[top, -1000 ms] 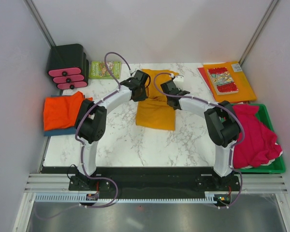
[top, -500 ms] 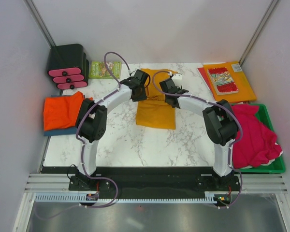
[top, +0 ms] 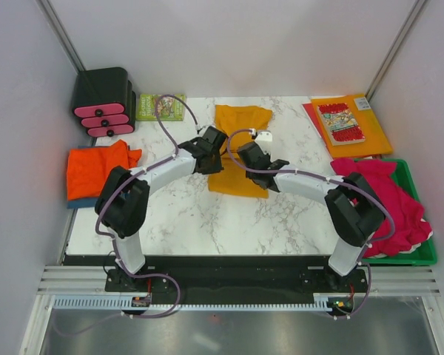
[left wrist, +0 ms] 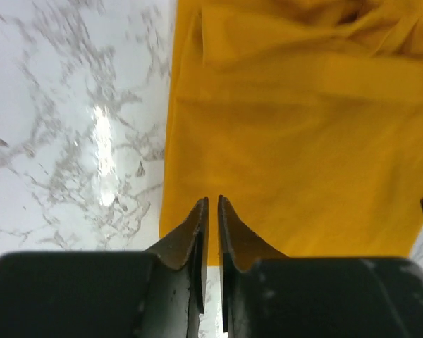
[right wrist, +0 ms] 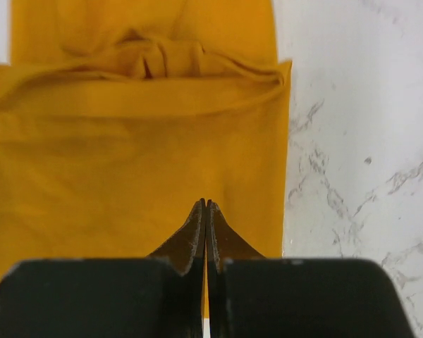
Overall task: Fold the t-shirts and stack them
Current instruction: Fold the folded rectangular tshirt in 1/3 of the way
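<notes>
The mustard t-shirt (top: pixel 235 182) lies in the middle of the surface (top: pixel 185 222), its long axis running near to far. From both tools the whole garment stretches away to the far side.

In the wrist views each tool sits at the near hem. The left tool (left wrist: pixel 211 205) is at the near-left corner, just inside the left edge. The right tool (right wrist: pixel 206 204) is at the same hem, close to the right edge. Neither arm is clearly nearer, as they flank the hem as a pair.

The left tool shows only a thin slit between its fingers, and I cannot tell whether cloth is caught there. The right tool is pressed fully together, with no cloth visibly between its tips.

The next move probably depends on both ends of this hem being taken and carried toward the far end, so the fold falls across the long axis.

The near half of the shirt is flat and smooth. Farther off, a band crosses it with a bunched wrinkle at its centre.

A red-orange t-shirt (top: pixel 96 170) rests at the left edge of the surface. Crimson-pink t-shirts (top: pixel 392 211) fill a green tray (top: pixel 422 255) on the right.
</notes>
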Tool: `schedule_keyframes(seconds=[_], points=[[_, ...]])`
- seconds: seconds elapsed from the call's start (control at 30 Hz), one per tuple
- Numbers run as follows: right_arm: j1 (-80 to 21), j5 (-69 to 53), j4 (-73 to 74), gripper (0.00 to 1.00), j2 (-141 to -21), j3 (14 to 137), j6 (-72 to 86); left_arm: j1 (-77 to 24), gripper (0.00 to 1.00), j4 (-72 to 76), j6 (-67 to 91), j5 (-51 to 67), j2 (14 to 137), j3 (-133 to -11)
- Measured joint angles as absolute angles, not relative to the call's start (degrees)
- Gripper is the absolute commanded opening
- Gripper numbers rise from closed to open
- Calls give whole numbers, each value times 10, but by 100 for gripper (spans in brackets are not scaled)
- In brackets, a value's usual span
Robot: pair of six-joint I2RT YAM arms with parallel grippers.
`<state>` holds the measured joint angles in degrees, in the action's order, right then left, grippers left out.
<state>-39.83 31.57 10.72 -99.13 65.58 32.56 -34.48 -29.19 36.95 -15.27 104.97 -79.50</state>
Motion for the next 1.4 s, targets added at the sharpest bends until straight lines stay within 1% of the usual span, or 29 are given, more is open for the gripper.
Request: schedule_keyframes(seconds=[0.03,0.1,0.37,0.67,0.7,0.77,0.8,0.87,0.9,0.93,0.97,1.0,1.03,1.07,1.1,1.13,1.17,1.2,1.23,1.3,1.4], points=[[-399,311,108,0,-999,646,331,-351,11,-283,371,-145,1051,-775],[-400,302,110,0,-1019,631,344,-361,10,-281,375,-134,1059,-748],[-417,302,102,0,-1043,590,378,-384,8,-249,390,-130,1078,-691],[-462,317,84,0,-979,505,425,-402,8,-206,429,-128,1002,-586],[-470,317,87,0,-969,495,431,-407,8,-207,433,-128,992,-574],[-482,319,94,0,-952,478,442,-413,13,-209,440,-128,976,-557],[-486,319,100,9,-946,473,445,-415,23,-211,441,-128,972,-553],[-489,320,115,22,-939,473,448,-420,32,-218,443,-128,968,-552],[-489,322,121,29,-937,473,447,-422,42,-220,445,-128,966,-553],[-489,326,136,38,-936,478,444,-423,46,-228,446,-129,962,-554],[-489,331,149,40,-934,485,439,-425,49,-236,446,-130,956,-555],[-489,335,163,41,-933,497,432,-427,50,-244,447,-133,948,-555],[-489,339,176,36,-932,514,423,-429,50,-253,447,-135,935,-557],[-488,344,183,27,-931,533,414,-429,49,-260,447,-135,921,-559],[-488,346,189,15,-931,556,401,-429,43,-266,447,-135,908,-564],[-487,346,191,0,-931,576,391,-430,40,-269,447,-135,901,-570],[-486,347,192,0,-934,602,380,-430,36,-270,446,-135,894,-582],[-486,348,192,0,-940,629,371,-430,31,-268,446,-134,894,-591],[-485,348,190,0,-952,662,363,-430,29,-262,446,-134,895,-602],[-482,344,181,0,-976,700,353,-429,27,-260,446,-131,900,-605],[-475,338,173,0,-1002,711,347,-429,26,-259,447,-129,917,-595]])
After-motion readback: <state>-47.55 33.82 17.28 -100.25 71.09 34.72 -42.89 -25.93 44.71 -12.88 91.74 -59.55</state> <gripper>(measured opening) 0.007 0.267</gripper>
